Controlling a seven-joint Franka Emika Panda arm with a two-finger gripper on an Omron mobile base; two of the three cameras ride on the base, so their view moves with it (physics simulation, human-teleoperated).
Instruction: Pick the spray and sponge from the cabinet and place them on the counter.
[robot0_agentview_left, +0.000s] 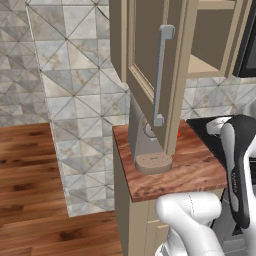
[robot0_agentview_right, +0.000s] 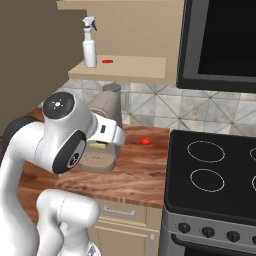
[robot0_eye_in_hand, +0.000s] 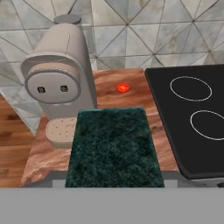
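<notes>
I am carrying the sponge (robot0_eye_in_hand: 114, 146), lower centre of the hand view, with my tool (robot0_agentview_right: 102, 145) clamped on it above the tabletop (robot0_eye_in_hand: 131, 81). Next I should lower and release it; the spray (robot0_agentview_right: 89, 42) waits in the cabinet (robot0_agentview_right: 120, 67), upper left.

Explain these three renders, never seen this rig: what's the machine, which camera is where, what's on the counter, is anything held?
It is a white robot arm on a drivable base in a simulated kitchen. Two pictures come from cameras on the base, behind the arm to its left and right. The third looks along the hand. The gripper holds the sponge, green over yellow, above the counter; the fingers themselves are hidden by it. On the counter stand a grey coffee machine and a small red thing, beside a black stovetop. The spray is on the shelf of the open cabinet.
</notes>
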